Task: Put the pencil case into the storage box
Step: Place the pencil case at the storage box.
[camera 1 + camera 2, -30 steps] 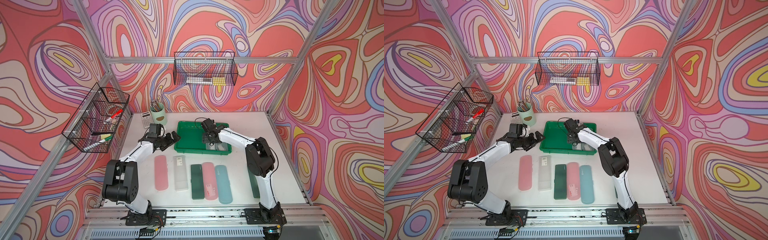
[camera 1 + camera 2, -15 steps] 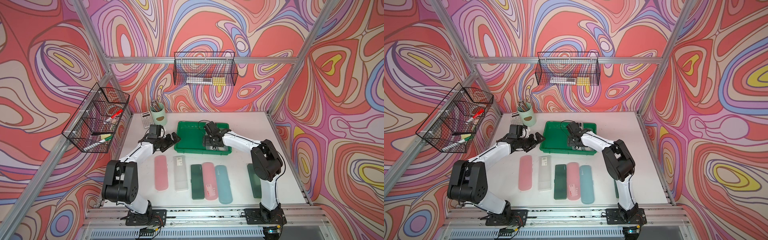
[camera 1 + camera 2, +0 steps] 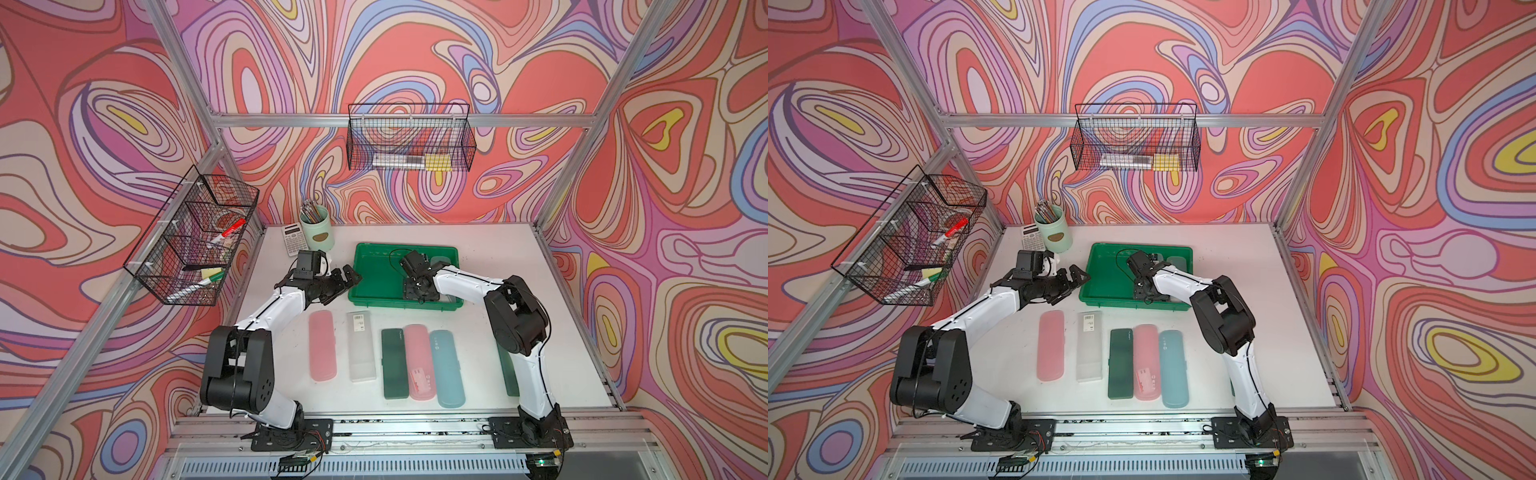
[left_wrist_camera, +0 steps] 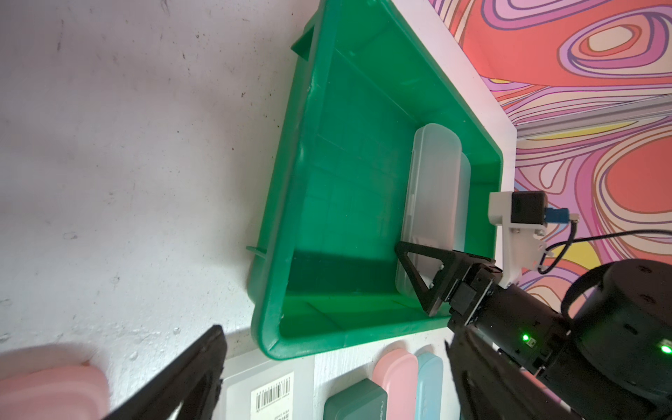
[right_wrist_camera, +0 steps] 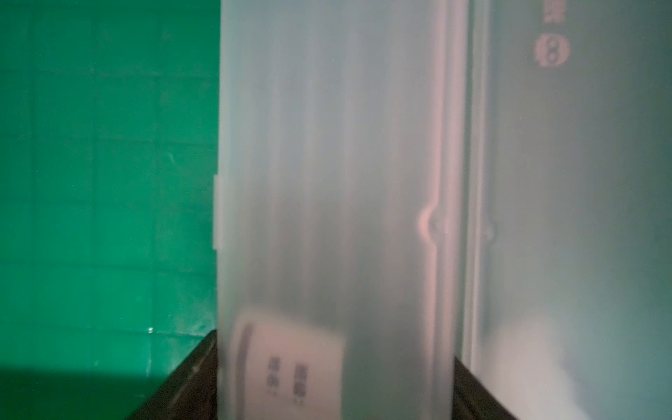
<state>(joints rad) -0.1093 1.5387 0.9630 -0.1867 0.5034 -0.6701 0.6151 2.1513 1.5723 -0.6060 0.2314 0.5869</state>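
Atop the white tabletop (image 3: 498, 257) ringed by swirl-patterned walls (image 3: 415, 62), frosted pencil case (image 4: 434, 203) lay inside the green storage box (image 3: 376, 270), right pincer (image 3: 419, 291) pinching its near end, left pincer (image 3: 347, 278) spread, hovering beside the box.

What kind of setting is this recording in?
Probably a staged robot test cell: an aluminium frame carrying swirl-printed walls, a mounting rail holding the left arm and right arm, and stationery props like the pen cup.

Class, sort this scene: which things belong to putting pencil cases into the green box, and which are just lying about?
Job: storage box, frosted pencil case inside it, row of pencil cases.
Lying about: calculator, pen cup, wire baskets.
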